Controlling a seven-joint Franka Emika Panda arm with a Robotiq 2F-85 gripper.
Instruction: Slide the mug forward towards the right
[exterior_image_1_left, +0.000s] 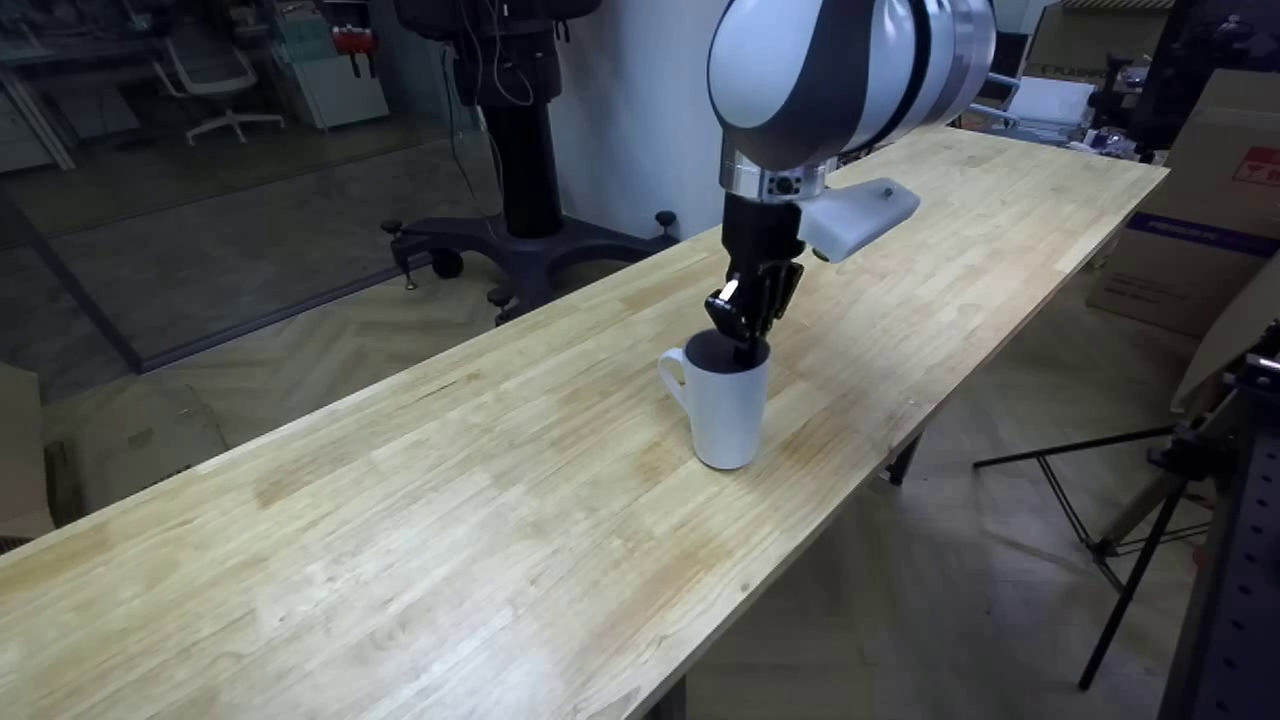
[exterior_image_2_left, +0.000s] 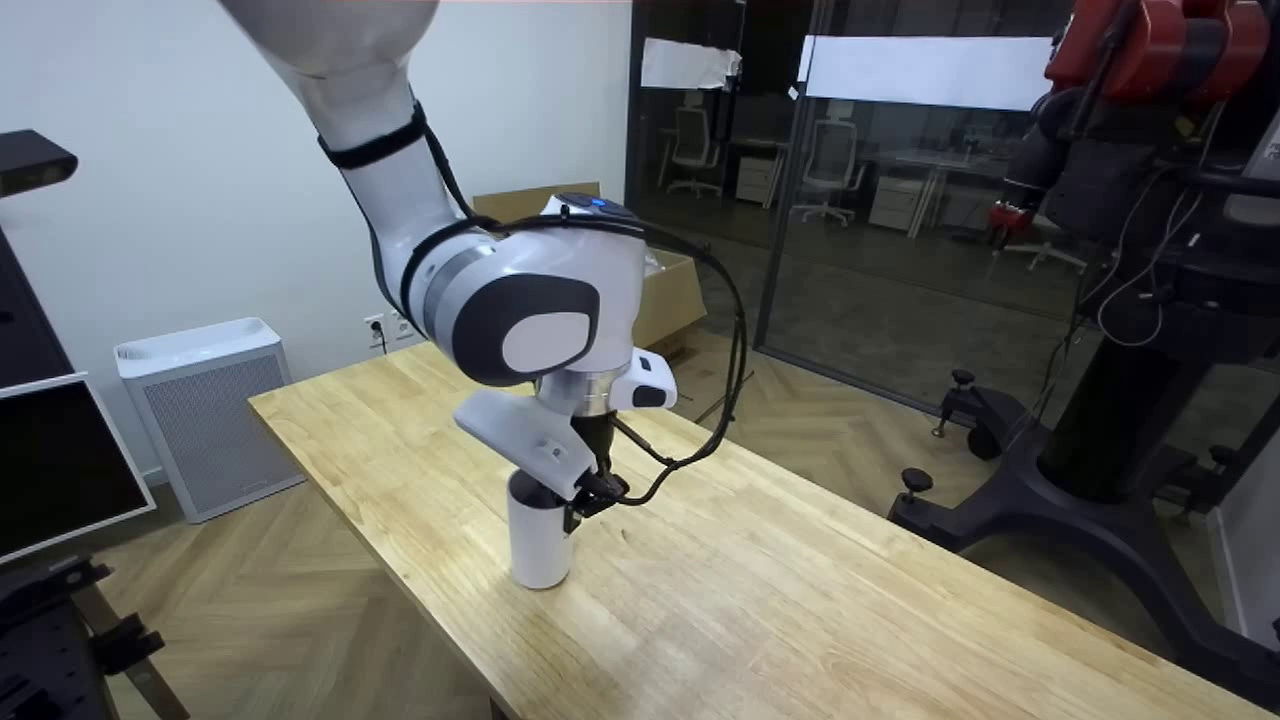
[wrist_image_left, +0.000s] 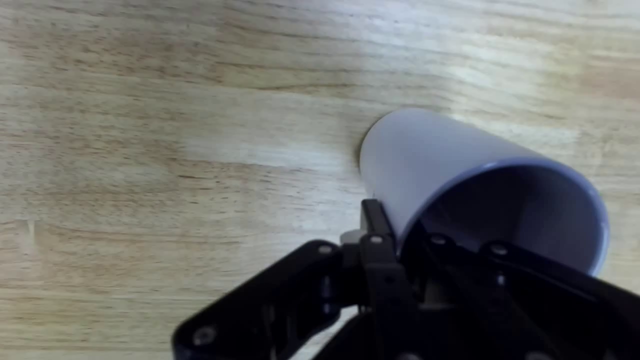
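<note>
Upright white mug (exterior_image_1_left: 728, 420), nearer one edge of the table (exterior_image_1_left: 450, 500), gripper (wrist_image_left: 399, 230) clamped across its rim, open room lengthwise

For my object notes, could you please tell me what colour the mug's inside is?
The mug's interior is dark bluish-grey, seen best in the wrist view.

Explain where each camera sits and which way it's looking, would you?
Exterior view: raised, looking down along the table at the mug; the lower arm and jaws show.
Exterior view: raised, looking down along the table, a white grilled unit beyond; more of the arm shows, partly hiding the jaws.
Wrist view: on the arm, looking down at the mug; only the jaws show, seemingly shut on its wall, one inside.
Both exterior views share mug, table, arm, jaws and dark wheeled stand, and seem to look from the same long side of the table, at converging angles.
</note>
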